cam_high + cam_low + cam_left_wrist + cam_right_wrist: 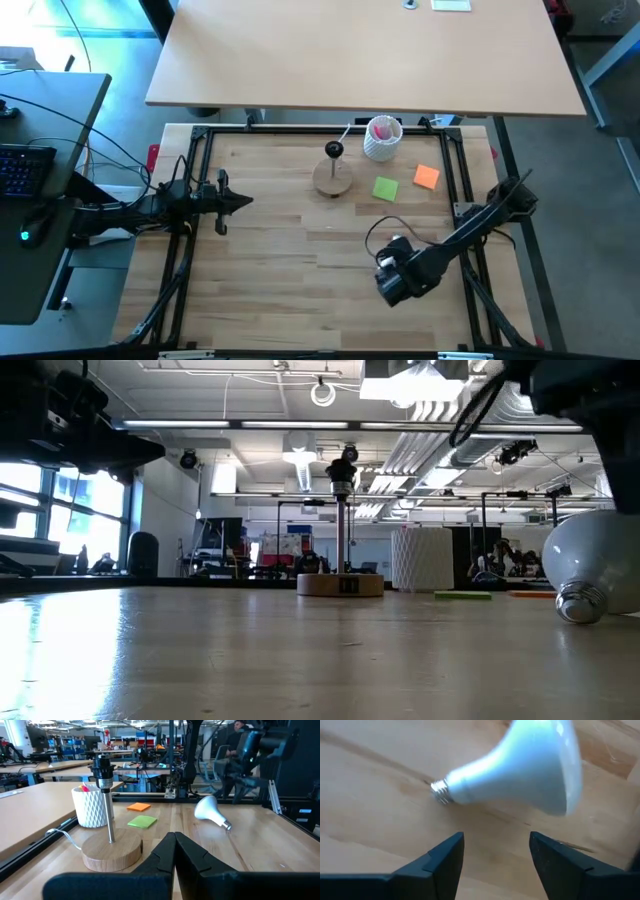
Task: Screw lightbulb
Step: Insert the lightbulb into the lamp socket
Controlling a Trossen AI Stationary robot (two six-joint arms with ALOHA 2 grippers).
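right wrist view: the right gripper (495, 865) hovers with fingers spread, holding nothing, just above the lightbulb (520, 770) lying on its side on the table (290, 260) at 4 o'clock from the socket stand (333, 175); the left gripper (240, 200) waits clenched at 9 o'clock.

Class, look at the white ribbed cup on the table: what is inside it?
The white ribbed cup holds something pink, which shows at its open top from above and over its rim in the left wrist view. What the pink contents are, and anything beneath them, is hidden by the cup's wall.
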